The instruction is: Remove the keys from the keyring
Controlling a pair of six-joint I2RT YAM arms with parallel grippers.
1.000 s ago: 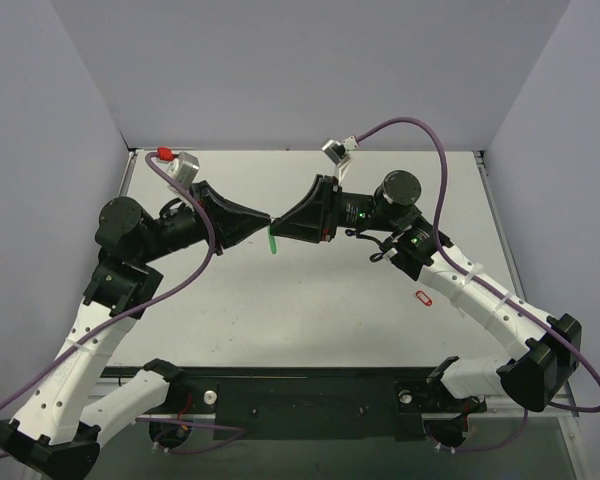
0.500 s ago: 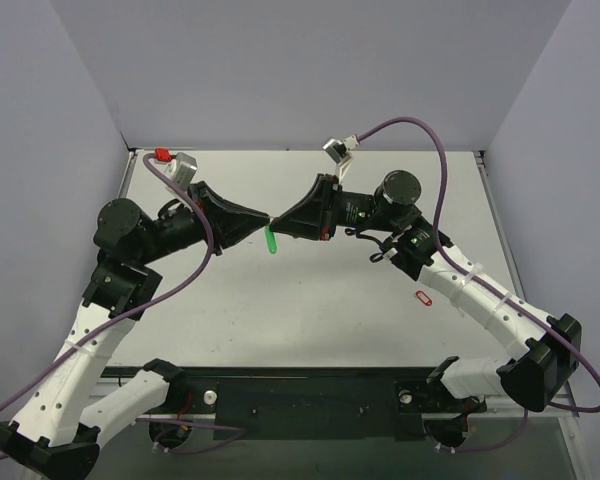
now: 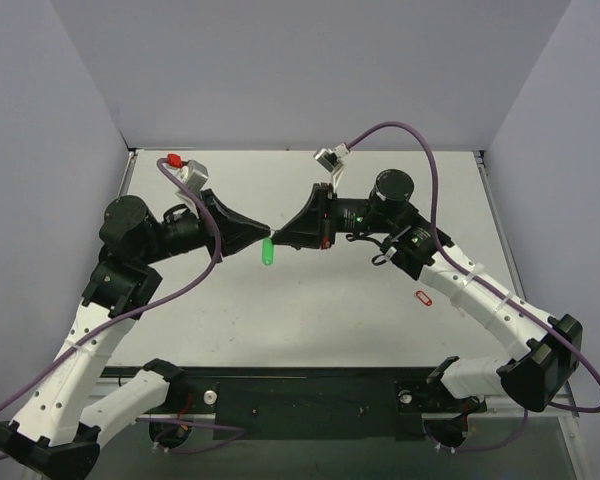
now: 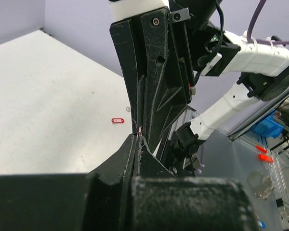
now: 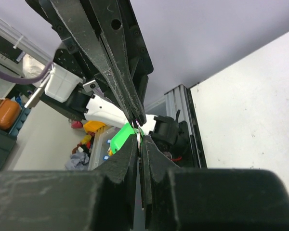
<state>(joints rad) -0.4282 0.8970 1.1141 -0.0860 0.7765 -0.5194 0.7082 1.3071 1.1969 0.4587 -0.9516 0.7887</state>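
My two grippers meet tip to tip above the middle of the table [image 3: 310, 320]. The left gripper [image 3: 263, 231] is shut on the small ring end of the keyring. The keyring's green fob [image 3: 268, 250] hangs just below the tips and also shows in the right wrist view [image 5: 119, 141]. The right gripper [image 3: 276, 236] is shut on the key. In the right wrist view the key is a thin silver strip [image 5: 139, 149] edge-on between that gripper's [image 5: 139, 140] closed jaws. In the left wrist view my left gripper [image 4: 137, 138] is closed, and the fob is hidden.
A small red oval outline piece [image 3: 424, 297] lies on the table under the right forearm, and shows in the left wrist view [image 4: 117, 121]. Purple cables loop above both arms. Grey walls close the table at the back and sides.
Both wrists have rolled and the meeting point has shifted slightly down. The green fob has swung and now shows a broader face lower down.
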